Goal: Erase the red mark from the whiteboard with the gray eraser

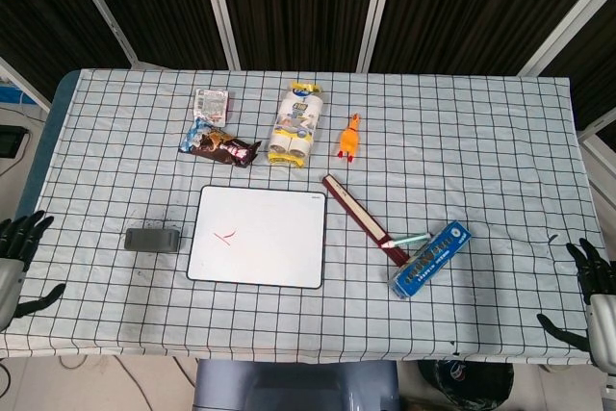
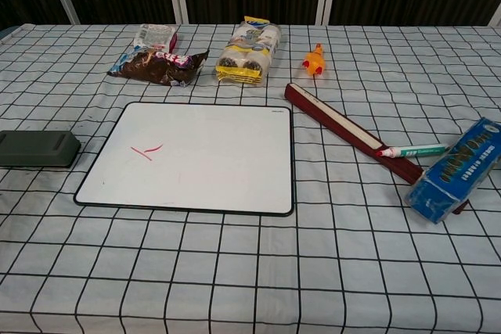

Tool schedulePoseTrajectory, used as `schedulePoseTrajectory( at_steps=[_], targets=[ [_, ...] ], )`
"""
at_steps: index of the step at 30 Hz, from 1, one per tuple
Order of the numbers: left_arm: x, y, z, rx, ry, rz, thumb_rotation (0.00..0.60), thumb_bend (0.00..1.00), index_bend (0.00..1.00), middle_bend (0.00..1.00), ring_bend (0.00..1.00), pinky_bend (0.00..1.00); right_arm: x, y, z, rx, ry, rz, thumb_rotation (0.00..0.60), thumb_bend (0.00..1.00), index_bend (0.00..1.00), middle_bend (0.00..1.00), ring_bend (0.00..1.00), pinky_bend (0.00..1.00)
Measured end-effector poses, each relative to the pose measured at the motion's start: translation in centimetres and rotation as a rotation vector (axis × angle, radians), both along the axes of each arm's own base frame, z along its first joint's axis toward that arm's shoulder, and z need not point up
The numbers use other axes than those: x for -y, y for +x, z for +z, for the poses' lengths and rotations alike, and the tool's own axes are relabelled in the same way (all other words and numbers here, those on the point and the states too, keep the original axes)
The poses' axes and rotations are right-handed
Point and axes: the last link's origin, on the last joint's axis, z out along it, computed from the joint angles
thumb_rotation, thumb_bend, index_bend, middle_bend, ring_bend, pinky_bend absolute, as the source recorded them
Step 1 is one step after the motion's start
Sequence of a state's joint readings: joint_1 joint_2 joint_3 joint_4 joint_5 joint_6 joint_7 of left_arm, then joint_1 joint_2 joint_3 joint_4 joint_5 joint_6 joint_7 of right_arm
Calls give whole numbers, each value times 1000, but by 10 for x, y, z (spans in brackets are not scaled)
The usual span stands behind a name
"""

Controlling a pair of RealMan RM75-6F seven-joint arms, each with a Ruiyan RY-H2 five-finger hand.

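Observation:
The whiteboard (image 1: 258, 236) (image 2: 196, 156) lies flat in the middle of the checkered table, with a small red mark (image 1: 224, 236) (image 2: 146, 150) near its left side. The gray eraser (image 1: 152, 239) (image 2: 37, 148) rests on the cloth just left of the board. My left hand (image 1: 17, 262) is at the table's left edge, well left of the eraser, fingers spread and empty. My right hand (image 1: 595, 297) hangs off the right front corner, fingers apart, holding nothing. The chest view shows neither hand.
Behind the board lie a chocolate snack bag (image 1: 218, 145), a small packet (image 1: 210, 102), a roll pack (image 1: 295, 124) and a rubber chicken toy (image 1: 348, 136). To the right are a dark red box (image 1: 363, 218), a green marker (image 1: 408, 240) and a blue box (image 1: 431, 257).

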State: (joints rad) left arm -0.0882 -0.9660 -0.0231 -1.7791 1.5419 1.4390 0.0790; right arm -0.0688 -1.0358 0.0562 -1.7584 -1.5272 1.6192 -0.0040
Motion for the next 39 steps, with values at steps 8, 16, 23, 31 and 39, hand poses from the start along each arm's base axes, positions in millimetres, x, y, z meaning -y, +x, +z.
schedulePoseTrajectory(
  at_steps=[8, 16, 23, 31, 39],
  targets=[
    [-36, 14, -18, -65, -94, 10, 600, 165, 0, 103, 0, 1, 0, -1, 0, 1, 2, -3, 600, 145, 6, 38, 142, 187],
    [-75, 21, -43, -126, -185, 27, 600, 165, 79, 160, 0, 2, 1, -1, -2, 1, 7, -6, 600, 145, 6, 38, 142, 187],
    [-98, 14, -67, -165, -225, 40, 600, 166, 181, 216, 0, 2, 1, -1, -2, 2, 7, -11, 600, 145, 5, 38, 142, 187],
    [-107, 9, -89, -208, -262, 18, 600, 166, 219, 254, 0, 2, 2, -1, -2, 2, 9, -14, 600, 145, 6, 39, 142, 187],
    [-116, 7, -109, -241, -282, 4, 600, 166, 245, 275, 0, 3, 2, -2, -2, 2, 9, -17, 600, 145, 6, 39, 142, 187]
  ],
)
